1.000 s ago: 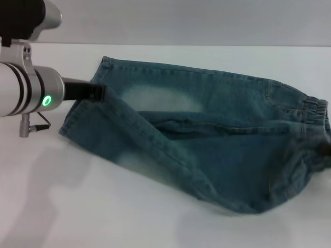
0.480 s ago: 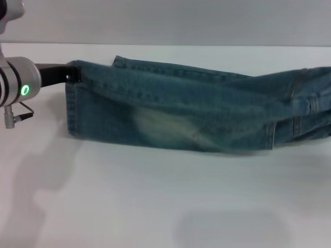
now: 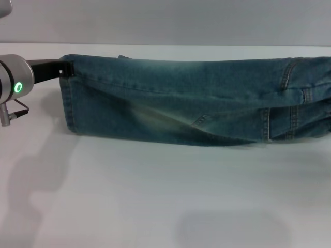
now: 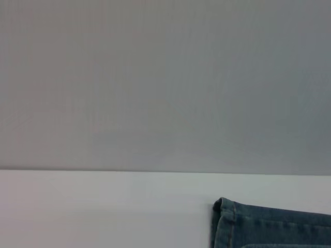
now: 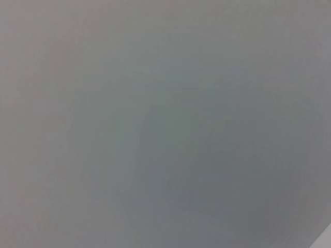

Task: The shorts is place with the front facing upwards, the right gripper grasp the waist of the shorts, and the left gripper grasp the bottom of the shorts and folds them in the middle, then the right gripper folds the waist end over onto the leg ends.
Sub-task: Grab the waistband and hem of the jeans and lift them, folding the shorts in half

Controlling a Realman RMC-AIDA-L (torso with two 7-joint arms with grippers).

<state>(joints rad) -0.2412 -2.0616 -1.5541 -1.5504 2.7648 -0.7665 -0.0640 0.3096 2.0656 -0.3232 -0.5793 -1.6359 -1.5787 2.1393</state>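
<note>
Now left hand [image 3: 66,69] pinched the bottom of the shorts [image 3: 70,103], denim stretched rightward above the worktop [image 3: 155,196]; right hand out of view; a slipped hem likely would undo the fold.

A plain white worktop [image 3: 155,196] fills the lower part of the head view, with soft grey shadows lying on it at the left and lower middle. Behind it stands a bare grey wall [image 3: 170,20].
</note>
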